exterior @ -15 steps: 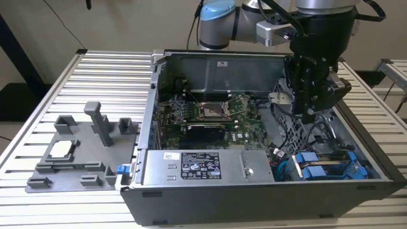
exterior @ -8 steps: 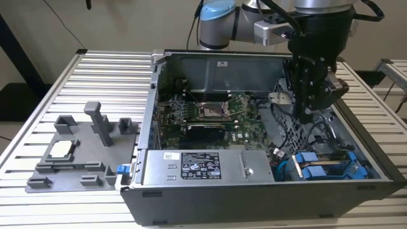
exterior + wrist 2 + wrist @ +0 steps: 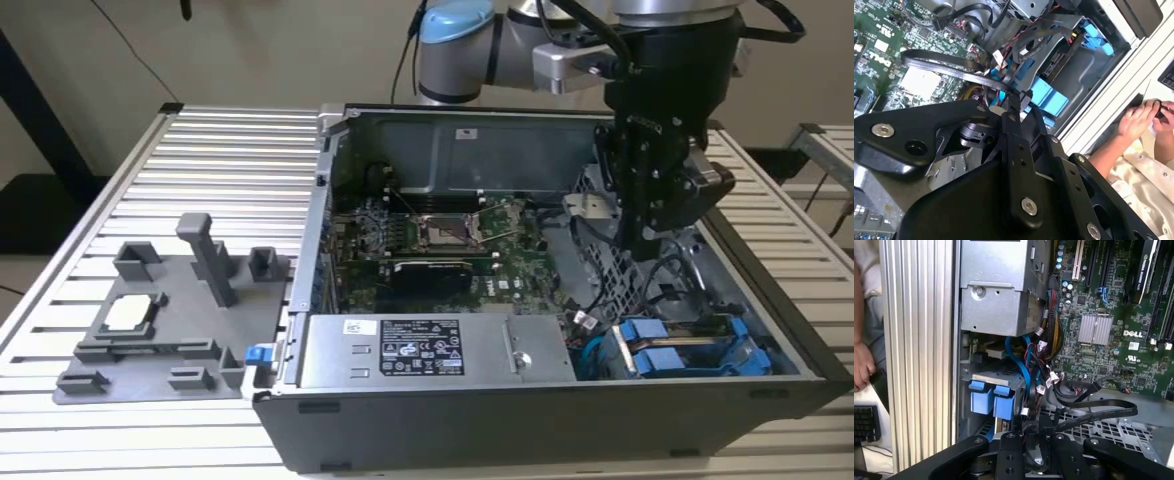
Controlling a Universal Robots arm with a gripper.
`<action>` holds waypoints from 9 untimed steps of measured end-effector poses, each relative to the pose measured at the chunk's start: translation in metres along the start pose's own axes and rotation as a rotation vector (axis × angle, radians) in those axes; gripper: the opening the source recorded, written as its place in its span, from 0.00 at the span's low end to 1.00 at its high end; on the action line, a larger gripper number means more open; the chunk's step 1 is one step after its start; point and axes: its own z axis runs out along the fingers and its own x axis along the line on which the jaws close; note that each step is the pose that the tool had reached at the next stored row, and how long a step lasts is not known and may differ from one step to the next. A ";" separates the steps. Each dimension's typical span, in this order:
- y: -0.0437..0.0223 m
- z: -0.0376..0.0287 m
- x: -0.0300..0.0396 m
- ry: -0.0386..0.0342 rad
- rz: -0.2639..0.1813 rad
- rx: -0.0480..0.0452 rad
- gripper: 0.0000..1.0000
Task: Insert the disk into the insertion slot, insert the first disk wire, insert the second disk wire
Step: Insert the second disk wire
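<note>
The disk (image 3: 663,357) showed mostly as its bright blue plastic carrier, two blue tabs side by side with a sliver of grey metal above them, and it sat in the drive bay (image 3: 603,345) at the near corner of the open computer case (image 3: 534,420) on the exterior view's right, just beside the grey power supply (image 3: 414,350). In both wrist views the same blue tabs (image 3: 1043,94) (image 3: 985,399) appeared among a tangle of thin coloured leads. These views also took in a person's hand (image 3: 1139,120) (image 3: 861,365) beyond the edge of the slatted table (image 3: 919,340), and the first wrist view a keyboard (image 3: 865,422). The exterior view gave the wider scene, with a grey fixture tray (image 3: 160,310) lying well apart on its left. The arm reached over the far wall of the case and pointed down at a slight tilt. The gripper (image 3: 647,245) hung inside the case on the exterior view's right, a little farther back than the disk and beside the green motherboard (image 3: 427,235). Seen from the wrist, the gripper (image 3: 1015,97) (image 3: 1036,427) was drawn in narrow and pinching the end of a black flat wire (image 3: 954,70) (image 3: 1094,412), which looped away over the board
</note>
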 end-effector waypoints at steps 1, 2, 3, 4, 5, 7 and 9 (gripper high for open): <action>0.0000 0.0000 0.0000 0.0004 0.001 0.0025 0.28; -0.0001 0.0000 -0.0001 0.0007 0.001 0.0041 0.28; -0.0001 0.0000 -0.0001 0.0006 0.001 0.0043 0.28; -0.0001 0.0000 -0.0001 0.0007 0.001 0.0044 0.28; -0.0001 0.0000 -0.0001 0.0007 0.002 0.0045 0.26; 0.0000 -0.0001 -0.0001 0.0009 0.002 0.0043 0.18; 0.0000 -0.0001 -0.0001 0.0009 0.003 0.0042 0.18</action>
